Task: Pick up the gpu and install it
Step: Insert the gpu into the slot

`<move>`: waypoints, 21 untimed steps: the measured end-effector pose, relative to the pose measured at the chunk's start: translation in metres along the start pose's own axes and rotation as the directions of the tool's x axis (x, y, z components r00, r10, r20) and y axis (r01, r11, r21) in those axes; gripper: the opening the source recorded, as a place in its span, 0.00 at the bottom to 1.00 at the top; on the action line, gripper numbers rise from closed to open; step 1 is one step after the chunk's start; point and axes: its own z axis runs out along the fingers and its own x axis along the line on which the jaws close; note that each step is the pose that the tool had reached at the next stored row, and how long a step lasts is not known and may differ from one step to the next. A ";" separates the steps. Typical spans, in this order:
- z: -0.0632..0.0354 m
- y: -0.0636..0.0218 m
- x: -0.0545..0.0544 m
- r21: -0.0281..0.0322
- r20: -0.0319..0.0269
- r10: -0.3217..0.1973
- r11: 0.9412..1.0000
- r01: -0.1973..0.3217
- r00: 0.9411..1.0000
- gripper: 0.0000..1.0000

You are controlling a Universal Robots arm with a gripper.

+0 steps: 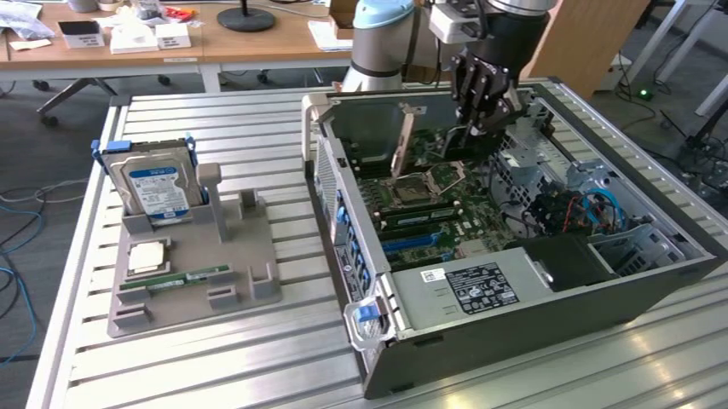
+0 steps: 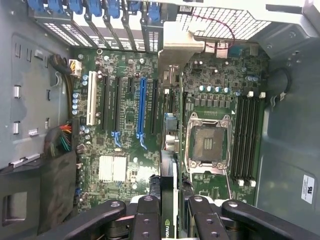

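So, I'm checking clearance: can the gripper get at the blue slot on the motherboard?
Probably yes: the gripper, shut on the gpu, hangs inside the open case above the motherboard, and nothing lies across the blue slot beside the card.

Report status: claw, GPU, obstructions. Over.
Claw shut on GPU. GPU on edge over motherboard, inside open PC case. Nothing seen lying across expansion slots.

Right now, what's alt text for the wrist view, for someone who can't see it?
The gripper holds the gpu edge-on over the green motherboard inside an open computer case. A blue expansion slot lies on one side of the card, the empty processor socket on the other.
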 end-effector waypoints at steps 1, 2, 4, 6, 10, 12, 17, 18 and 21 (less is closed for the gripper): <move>0.0005 0.0008 0.000 0.000 0.000 0.000 1.000 0.000 1.000 0.26; 0.0009 0.0014 0.000 0.000 0.000 0.000 1.000 0.000 1.000 0.26; 0.0018 0.0024 0.000 0.000 0.000 0.000 1.000 0.000 1.000 0.26; 0.0025 0.0035 0.000 0.001 0.000 0.000 1.000 0.000 1.000 0.26; 0.0039 0.0057 0.000 0.001 0.000 0.000 1.000 0.000 1.000 0.26; 0.0048 0.0067 0.000 0.001 0.000 0.000 1.000 0.000 1.000 0.26; 0.0061 0.0078 0.000 0.001 0.000 0.000 1.000 0.000 1.000 0.26; 0.0063 0.0080 0.000 0.001 0.000 0.000 1.000 0.000 1.000 0.26; 0.0067 0.0083 0.000 0.001 0.000 0.000 1.000 0.000 1.000 0.26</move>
